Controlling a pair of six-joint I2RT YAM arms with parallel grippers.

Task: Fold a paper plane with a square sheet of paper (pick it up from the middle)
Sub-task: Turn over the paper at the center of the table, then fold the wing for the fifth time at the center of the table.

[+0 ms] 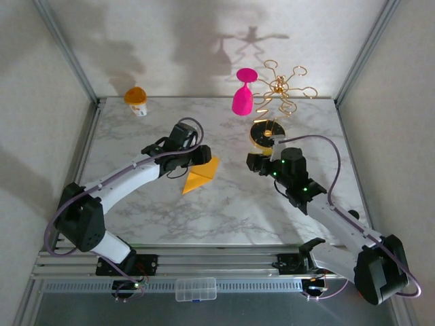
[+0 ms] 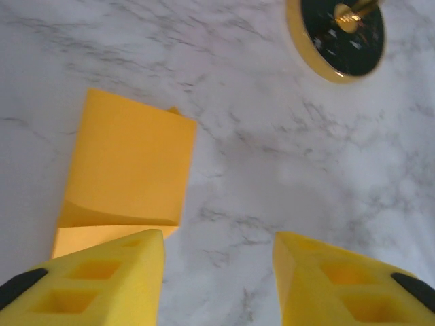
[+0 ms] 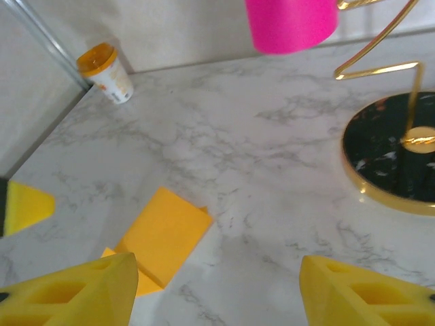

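The square sheet of paper (image 1: 200, 176) lies folded on the marble table, a yellow-orange oblong with one flap over a lower layer (image 2: 129, 163) (image 3: 163, 234). My left gripper (image 1: 200, 155) hovers just beyond its far end. In the left wrist view that gripper (image 2: 217, 272) is open: bare marble lies between the yellow fingers and the paper sits beside the left finger (image 2: 102, 278). My right gripper (image 1: 262, 161) stands to the right of the paper and is open (image 3: 217, 285) with nothing between its fingers.
A gold rack with a round black base (image 1: 266, 132) (image 3: 394, 156) stands just behind my right gripper. A pink goblet (image 1: 243, 95) is beside the rack, and an orange-topped white cup (image 1: 136, 100) sits at the back left. Metal frame rails edge the table.
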